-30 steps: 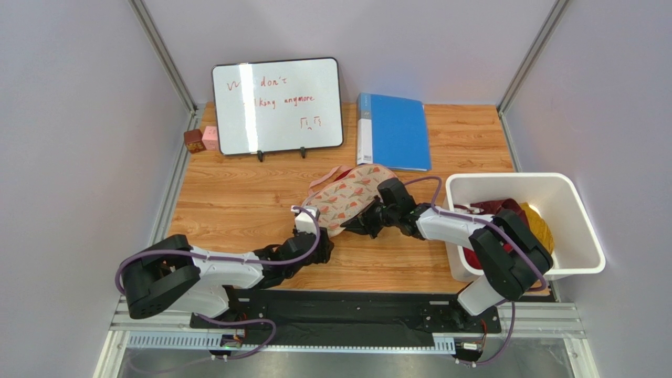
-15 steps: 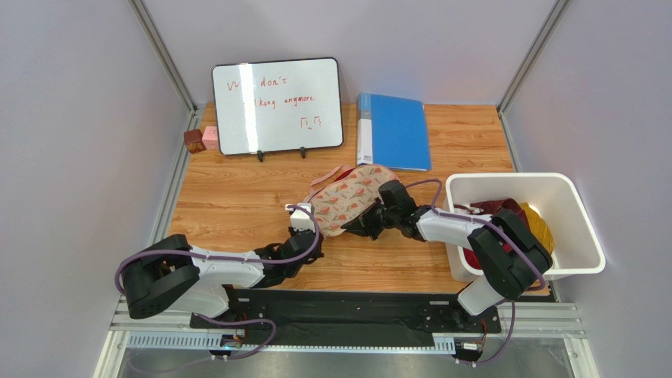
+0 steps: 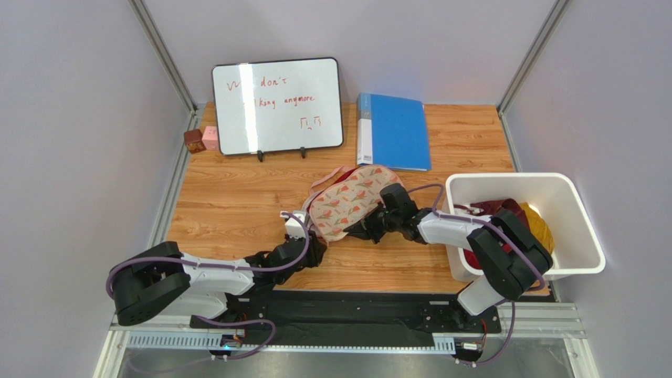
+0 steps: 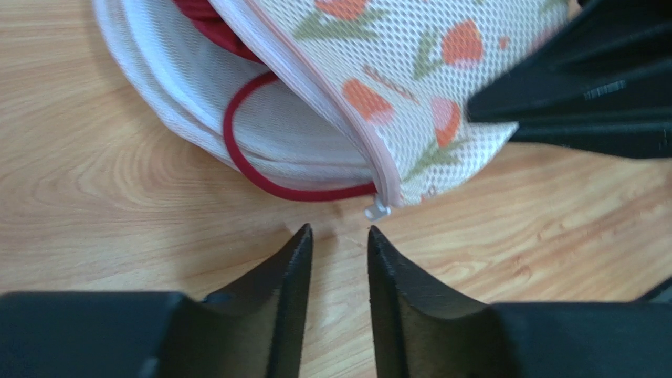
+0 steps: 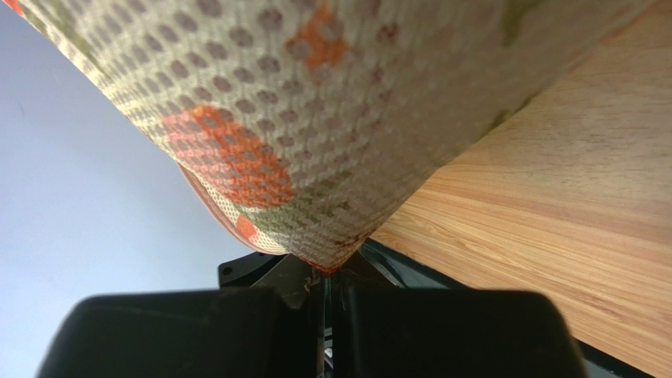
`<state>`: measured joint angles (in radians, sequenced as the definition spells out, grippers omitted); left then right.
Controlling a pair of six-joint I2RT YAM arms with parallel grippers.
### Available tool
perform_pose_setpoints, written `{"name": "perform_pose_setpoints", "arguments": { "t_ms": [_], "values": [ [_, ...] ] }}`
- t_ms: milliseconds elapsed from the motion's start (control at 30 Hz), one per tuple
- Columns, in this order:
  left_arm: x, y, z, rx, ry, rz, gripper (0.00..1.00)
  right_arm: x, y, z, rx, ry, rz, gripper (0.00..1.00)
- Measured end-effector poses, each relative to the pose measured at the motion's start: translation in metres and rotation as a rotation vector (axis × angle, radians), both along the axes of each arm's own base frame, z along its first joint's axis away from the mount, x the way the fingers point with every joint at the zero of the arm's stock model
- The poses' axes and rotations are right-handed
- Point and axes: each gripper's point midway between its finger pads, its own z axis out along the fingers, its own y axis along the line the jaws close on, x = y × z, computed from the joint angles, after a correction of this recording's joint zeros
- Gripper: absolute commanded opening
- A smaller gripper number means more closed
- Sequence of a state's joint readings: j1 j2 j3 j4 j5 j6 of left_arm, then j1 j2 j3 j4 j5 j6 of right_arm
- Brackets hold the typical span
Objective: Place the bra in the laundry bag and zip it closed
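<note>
Bra (image 4: 207,16) mostly hidden inside the laundry bag (image 4: 410,63) on the surface (image 4: 118,197), one strap looping out. Right claw (image 5: 327,272) clenches the bag's corner; left claw (image 4: 338,230) released, empty, zipper pull (image 4: 378,209) at its one o'clock.

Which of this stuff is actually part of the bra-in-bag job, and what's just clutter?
Job:
laundry bag
bra, inside the bag, strap hanging out
zipper pull
left fingers, apart, just short of the pull
right fingers, pinching the bag's edge

Lying about:
whiteboard
blue folder
white bin of clothes
two small blocks
</note>
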<state>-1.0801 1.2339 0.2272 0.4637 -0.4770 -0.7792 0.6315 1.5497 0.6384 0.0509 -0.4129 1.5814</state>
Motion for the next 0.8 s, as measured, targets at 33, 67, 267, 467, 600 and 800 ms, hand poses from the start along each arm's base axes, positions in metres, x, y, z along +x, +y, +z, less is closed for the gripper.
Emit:
{"name": "perform_pose_setpoints", "arguments": {
  "t_ms": [33,67,267,467,600,800],
  "values": [
    [-0.003,-0.002,-0.001,-0.011,-0.003,-0.022,0.43,0.0,0.0,0.001,0.003,0.005,-0.005,0.0],
    [-0.005,-0.003,-0.002,-0.017,-0.006,-0.042,0.43,0.0,0.0,0.001,0.005,0.01,-0.01,0.0],
    [-0.009,-0.016,0.004,-0.048,-0.039,-0.118,0.63,0.006,0.004,0.013,0.026,0.022,-0.037,0.0],
    [-0.007,-0.021,-0.006,-0.027,-0.034,-0.127,0.67,0.011,0.005,0.019,0.04,0.033,-0.058,0.0],
    [0.001,-0.018,-0.006,-0.022,-0.047,-0.075,0.61,0.011,0.005,0.019,0.045,0.047,-0.07,0.0],
    [0.012,-0.014,0.001,-0.016,-0.081,-0.015,0.56,0.011,0.006,0.02,0.05,0.054,-0.073,0.0]
  ]
}}
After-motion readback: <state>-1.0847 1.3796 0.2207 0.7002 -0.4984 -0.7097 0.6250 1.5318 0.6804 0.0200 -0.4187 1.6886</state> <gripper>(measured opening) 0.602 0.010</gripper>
